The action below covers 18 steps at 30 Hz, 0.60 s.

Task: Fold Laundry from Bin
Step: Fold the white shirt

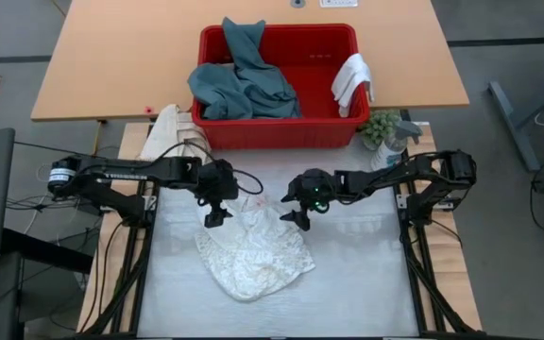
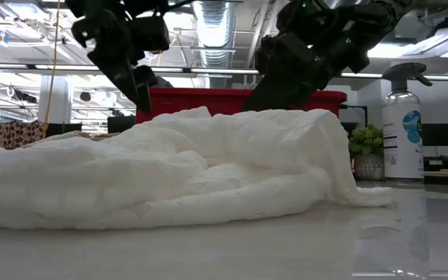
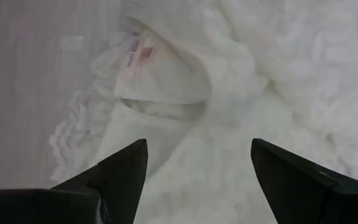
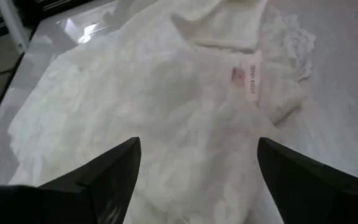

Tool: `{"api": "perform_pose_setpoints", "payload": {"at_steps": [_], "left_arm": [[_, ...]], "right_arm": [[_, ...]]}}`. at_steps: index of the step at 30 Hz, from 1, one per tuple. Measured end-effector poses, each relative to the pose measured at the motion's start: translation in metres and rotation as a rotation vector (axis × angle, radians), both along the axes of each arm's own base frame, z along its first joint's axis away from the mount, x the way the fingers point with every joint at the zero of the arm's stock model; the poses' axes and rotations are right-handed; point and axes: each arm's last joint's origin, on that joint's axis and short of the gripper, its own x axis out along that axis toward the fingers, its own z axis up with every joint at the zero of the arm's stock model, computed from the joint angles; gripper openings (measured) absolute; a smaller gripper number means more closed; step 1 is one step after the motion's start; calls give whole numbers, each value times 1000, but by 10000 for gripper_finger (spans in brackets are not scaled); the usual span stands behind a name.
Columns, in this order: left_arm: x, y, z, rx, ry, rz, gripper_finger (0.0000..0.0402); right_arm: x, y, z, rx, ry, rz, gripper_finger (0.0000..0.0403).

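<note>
- Overhead, a pale glossy work surface [image 1: 366, 283] sits in front of a tan wooden table [image 1: 111, 57]. The rectangular red plastic bin [image 1: 281, 127] stands at the far edge, holding a teal-green garment [image 1: 239, 80] and a small white cloth [image 1: 352, 80]. A crumpled white textured garment [image 1: 253, 255] lies mid-surface; the left gripper [image 1: 217, 215] and right gripper [image 1: 296, 219] hover over its far edge.
- Level with the table, the garment [image 2: 169, 183] is a rumpled mound before the bin [image 2: 208, 101]; a clear spray bottle [image 2: 403, 128] and small green potted plant [image 2: 366, 152] stand right.
- Left wrist: fingers [image 3: 126, 171] spread apart above the garment's label [image 3: 138, 53].
- Right wrist: fingers [image 4: 120, 168] spread wide, holding nothing.
</note>
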Motion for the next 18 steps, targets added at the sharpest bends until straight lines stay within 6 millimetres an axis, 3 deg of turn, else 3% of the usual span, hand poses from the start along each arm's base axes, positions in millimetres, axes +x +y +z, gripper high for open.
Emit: {"api": "perform_pose_setpoints", "payload": {"at_steps": [5, 8, 12, 18], "left_arm": [[-3, 12, -5, 7, 0, -34, 275], [-15, 18, -20, -25, 42, -18, 275], [-30, 20, -39, -80, 76, 17, 275], [-40, 17, -43, -27, 0, 47, 275]], "right_arm": [[0, 4, -1, -31, 8, -36, 345], [0, 4, -1, -35, 11, -65, 345], [5, 3, -13, -42, 39, -77, 345], [22, 7, -33, -40, 97, -62, 345]]}}
